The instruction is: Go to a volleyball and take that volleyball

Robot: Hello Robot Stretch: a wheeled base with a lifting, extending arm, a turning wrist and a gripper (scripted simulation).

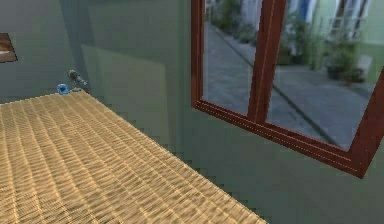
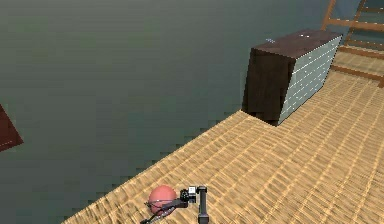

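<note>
In the arm side view, a round pink-red ball (image 2: 159,194) is at the bottom edge, a little left of the middle. It is over the wooden floor (image 2: 300,170), near the line where this floor meets the dark green wall (image 2: 130,80). The arm (image 2: 204,210) rises as a dark bar from the bottom edge, just beside the ball on its right. At the end of the arm the pincer (image 2: 172,203) points to the left, and its thin fingers reach to the ball. I cannot tell if the ball rests on the floor or hangs free of it, so I cannot tell whether the pincer holds anything. The state of its grip also cannot be read.

Toward the arm side view's right, a dark brown cabinet (image 2: 265,85) with a pale blue-grey front stands on the floor against the wall. Beyond it, in the upper right corner, light wooden beams (image 2: 350,20) cross each other. At the left edge a red-brown shape (image 2: 8,128) is on the wall.

In the forward view the floor shows a woven light-brown pattern and ends at the green wall. A large window (image 1: 262,60) with a red-brown frame is on the right, and through it a paved street and green plants are seen. At the foot of the wall on the left lies a small blue thing (image 1: 62,89), and just beside it a short grey thing (image 1: 77,78).
</note>
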